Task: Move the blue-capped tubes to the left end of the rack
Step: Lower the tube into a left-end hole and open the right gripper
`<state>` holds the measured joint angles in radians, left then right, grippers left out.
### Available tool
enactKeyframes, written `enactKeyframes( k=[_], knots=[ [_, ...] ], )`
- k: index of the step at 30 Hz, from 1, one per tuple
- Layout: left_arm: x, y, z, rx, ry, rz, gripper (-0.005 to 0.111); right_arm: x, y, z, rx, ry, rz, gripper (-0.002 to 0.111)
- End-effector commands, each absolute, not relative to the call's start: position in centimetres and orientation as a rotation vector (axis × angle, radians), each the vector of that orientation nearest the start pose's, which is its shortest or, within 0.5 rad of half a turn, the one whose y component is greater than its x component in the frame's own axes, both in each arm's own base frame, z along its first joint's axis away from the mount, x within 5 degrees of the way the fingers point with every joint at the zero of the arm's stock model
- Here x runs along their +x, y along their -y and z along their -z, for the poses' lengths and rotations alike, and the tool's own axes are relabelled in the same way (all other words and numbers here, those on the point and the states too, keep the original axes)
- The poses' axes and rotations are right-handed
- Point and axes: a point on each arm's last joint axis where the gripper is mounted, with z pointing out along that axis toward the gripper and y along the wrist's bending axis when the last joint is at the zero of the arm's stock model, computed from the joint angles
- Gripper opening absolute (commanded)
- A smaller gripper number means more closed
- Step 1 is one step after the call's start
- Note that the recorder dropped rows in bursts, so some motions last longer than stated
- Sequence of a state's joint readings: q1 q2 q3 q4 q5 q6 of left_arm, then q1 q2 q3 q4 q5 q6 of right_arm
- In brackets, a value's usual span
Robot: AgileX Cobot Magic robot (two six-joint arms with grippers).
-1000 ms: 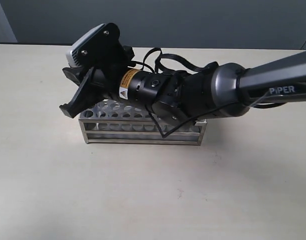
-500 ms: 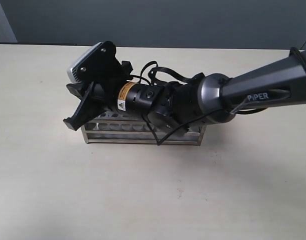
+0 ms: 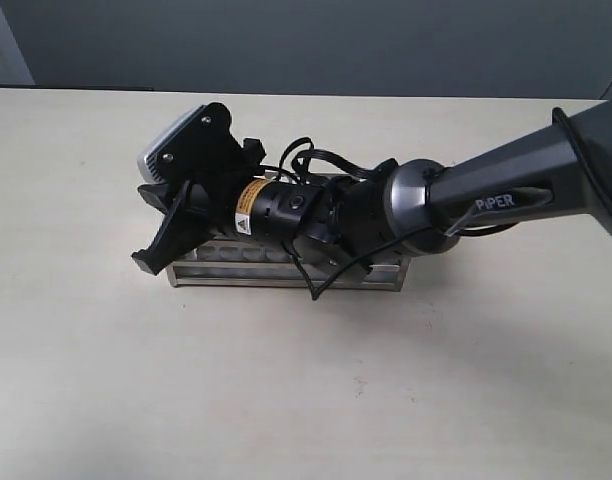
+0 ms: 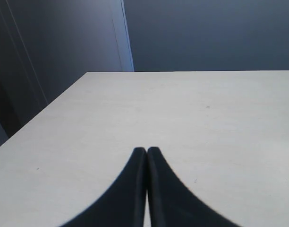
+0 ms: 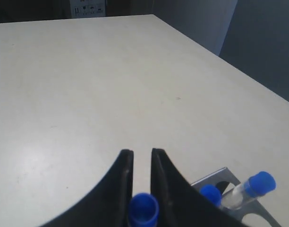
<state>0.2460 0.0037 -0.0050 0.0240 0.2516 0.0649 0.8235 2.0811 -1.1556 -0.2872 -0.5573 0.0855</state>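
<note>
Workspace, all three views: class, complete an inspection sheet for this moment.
Surface: beige table.
Job's things: rack sits under the right arm; two blue-capped tubes stand in it.
Clutter: nothing seen.
Grippers: right gripper closed on a third blue-capped tube; left gripper shut, empty.
Cables: black cable hangs from the right arm in front of the rack.
Surroundings: dark wall behind the table.

rack: long perforated stainless-steel test-tube rack (image 3: 236,272) on pale flat bench (image 3: 286,400), mid-bench | right gripper (image 5: 141,153): above rack's left end | gripped: one blue-capped clear tube (image 5: 143,208) between the fingers (image 5: 118,189) | in rack: two more blue-capped tubes (image 5: 256,185) in holes just beside the fingers
</note>
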Motion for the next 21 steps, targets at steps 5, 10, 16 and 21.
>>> enactKeyframes(
  k=[5, 10, 16, 21],
  knots=[
    [5.4, -1.4, -19.1, -0.144, -1.724, -0.251, 0.000, 29.8, -33.6, -17.0, -0.958, -1.540, -0.593, 0.000],
    [5.4, -1.4, -19.1, -0.144, -1.724, -0.251, 0.000, 30.4, -33.9, -17.4, -0.975, -1.570, -0.560, 0.000],
    [5.4, -1.4, -19.1, -0.144, -1.724, -0.251, 0.000, 30.6, -34.2, -18.0, -0.971, -1.549, -0.552, 0.000],
    [5.4, -1.4, -19.1, -0.144, -1.724, -0.251, 0.000, 30.6, -34.1, -17.5, -0.986, -1.598, -0.532, 0.000]
  ],
)
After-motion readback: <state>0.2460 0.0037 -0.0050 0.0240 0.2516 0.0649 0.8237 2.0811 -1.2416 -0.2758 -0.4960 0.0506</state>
